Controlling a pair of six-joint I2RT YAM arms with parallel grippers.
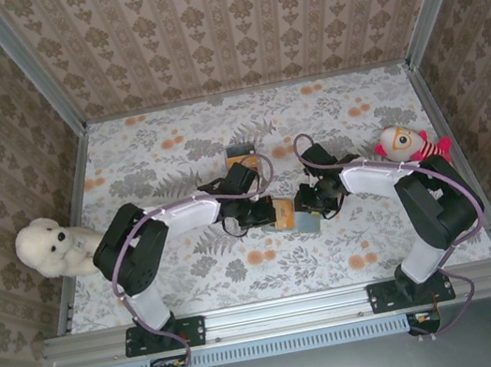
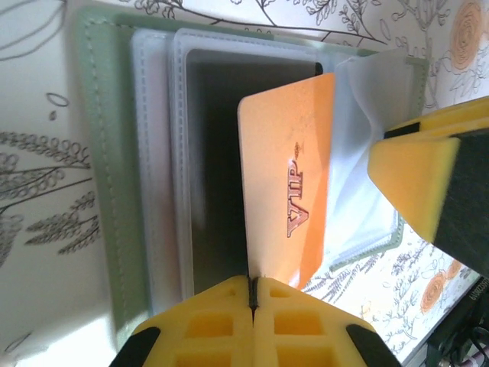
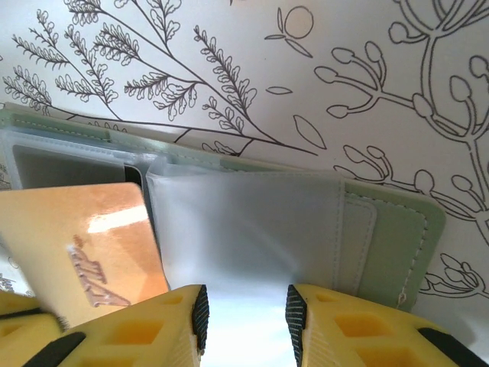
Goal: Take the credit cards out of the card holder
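Grey-green card holder (image 2: 103,191): lies open and flat on the table (image 1: 173,149), near its middle, where the two arms meet. It has a stitched border, with clear sleeves stacked inside.
Orange card (image 2: 286,199): stamped "VIP" and slanted across the holder's inner sleeves. One end is caught in the left pincer. Whether any part is still tucked in a sleeve cannot be told.
Left pincer (image 2: 252,294): yellow fingers pressed together, clamped on the end of the orange card.
Right pincer (image 3: 246,306): yellow fingers stand apart, low over the holder just right of the card.
Clear sleeve (image 3: 244,229): a milky flap over the holder's right panel. It runs into the gap between the right pincer's fingers, and its edge lifts slightly beside the card.
Arms: both reach inward from the near edge, left from the left and right from the right.
White teddy bear (image 1: 48,249): sits at the table's left edge, well apart from the holder.
Plush doll (image 1: 405,144): white and red, on the right side, just beside the right arm.
Small orange-and-dark item (image 1: 241,156): lies on the table just far of the left arm's wrist, too small to identify.
Table cover: pale floral print.
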